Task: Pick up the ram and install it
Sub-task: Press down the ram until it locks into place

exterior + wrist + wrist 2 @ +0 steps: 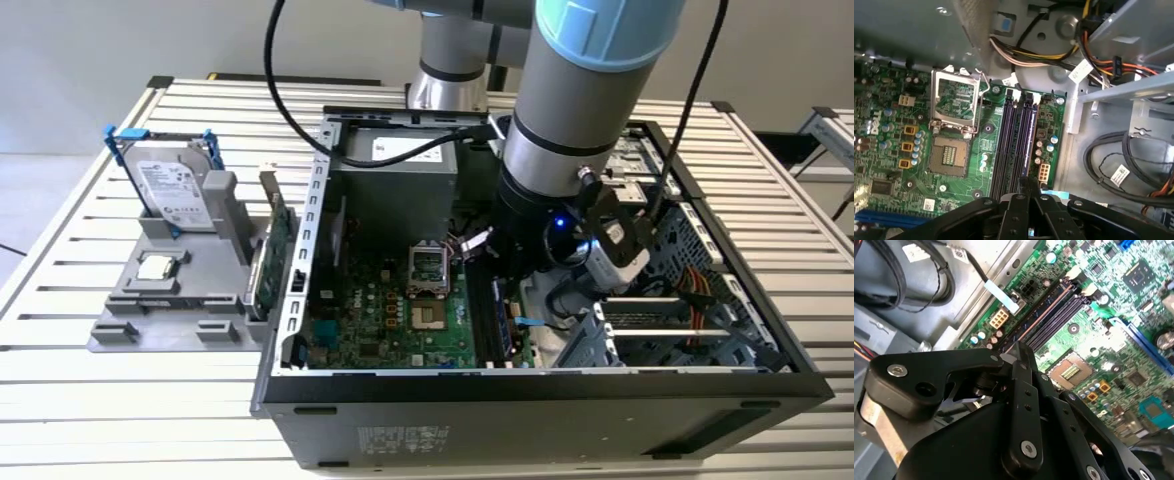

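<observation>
Ram seating unconfirmed in memory slots (1015, 145), gripper (1027, 186) hovering just above, fingers (1021, 196) pinched together, hold on the ram unclear.

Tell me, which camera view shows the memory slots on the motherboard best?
The first wrist view: the memory slots run in full length beside the open CPU socket. The second wrist view shows them slanted, partly behind the gripper. In the exterior view the arm covers them partly.

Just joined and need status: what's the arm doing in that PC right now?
The arm's gripper is down inside the open computer case, right over the memory slots beside the CPU socket. A ram stick stands in one of the slots. I can't tell whether the gripper holds the ram. A hard drive stands on a fixture outside the case, at the exterior view's left.
</observation>
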### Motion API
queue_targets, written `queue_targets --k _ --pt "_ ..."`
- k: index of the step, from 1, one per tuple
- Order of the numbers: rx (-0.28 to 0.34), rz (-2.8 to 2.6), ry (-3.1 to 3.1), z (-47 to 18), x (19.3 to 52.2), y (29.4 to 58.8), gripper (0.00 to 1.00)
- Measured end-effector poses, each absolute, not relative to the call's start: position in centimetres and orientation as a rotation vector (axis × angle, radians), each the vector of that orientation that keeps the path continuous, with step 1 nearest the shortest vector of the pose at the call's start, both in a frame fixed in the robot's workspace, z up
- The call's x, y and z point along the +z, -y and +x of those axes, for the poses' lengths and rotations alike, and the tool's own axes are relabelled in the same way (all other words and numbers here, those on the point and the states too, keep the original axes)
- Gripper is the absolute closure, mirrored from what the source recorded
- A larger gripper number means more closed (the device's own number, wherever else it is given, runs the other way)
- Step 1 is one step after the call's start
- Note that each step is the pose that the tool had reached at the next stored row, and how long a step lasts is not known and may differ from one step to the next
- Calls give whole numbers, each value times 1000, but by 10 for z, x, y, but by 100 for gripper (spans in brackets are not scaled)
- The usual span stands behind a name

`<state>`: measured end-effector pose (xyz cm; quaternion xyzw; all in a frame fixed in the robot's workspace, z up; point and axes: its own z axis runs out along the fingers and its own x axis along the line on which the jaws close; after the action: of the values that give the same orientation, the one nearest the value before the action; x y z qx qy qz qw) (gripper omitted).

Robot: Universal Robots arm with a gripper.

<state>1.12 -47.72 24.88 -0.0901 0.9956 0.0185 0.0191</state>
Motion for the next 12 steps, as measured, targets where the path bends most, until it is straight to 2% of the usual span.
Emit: queue_targets --k 12 --pt "64 -616 -3045 11 249 477 100"
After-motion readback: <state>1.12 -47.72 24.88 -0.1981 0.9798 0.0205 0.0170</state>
